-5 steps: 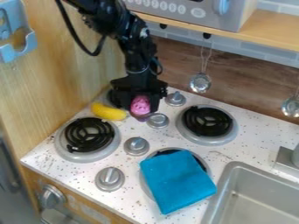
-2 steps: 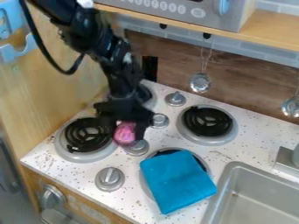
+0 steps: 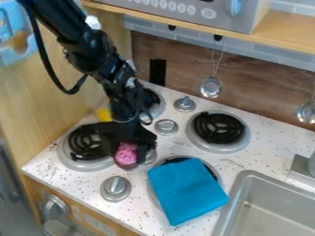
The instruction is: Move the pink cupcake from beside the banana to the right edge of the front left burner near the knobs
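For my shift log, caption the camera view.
Black jaws closed on a pink speckled object over the stovetop, near a blue cloth partly covering a burner.

Held in the black gripper (image 3: 129, 159), over the stove (image 3: 230, 162) and at the right edge of the left burner (image 3: 80, 146): a pink, speckled object (image 3: 126, 152). Beside the arm (image 3: 113, 76), on its left, a yellow object (image 3: 104, 114), partly hidden. Over the near burner (image 3: 212, 171), a folded blue cloth (image 3: 186, 190). From far to near, several grey knobs (image 3: 115, 187). At the near right, a metal sink (image 3: 246, 184). On the far wall, hanging, two metal ladles (image 3: 210, 86). Above them, a wooden shelf (image 3: 286, 30) with a grey microwave (image 3: 237, 20).
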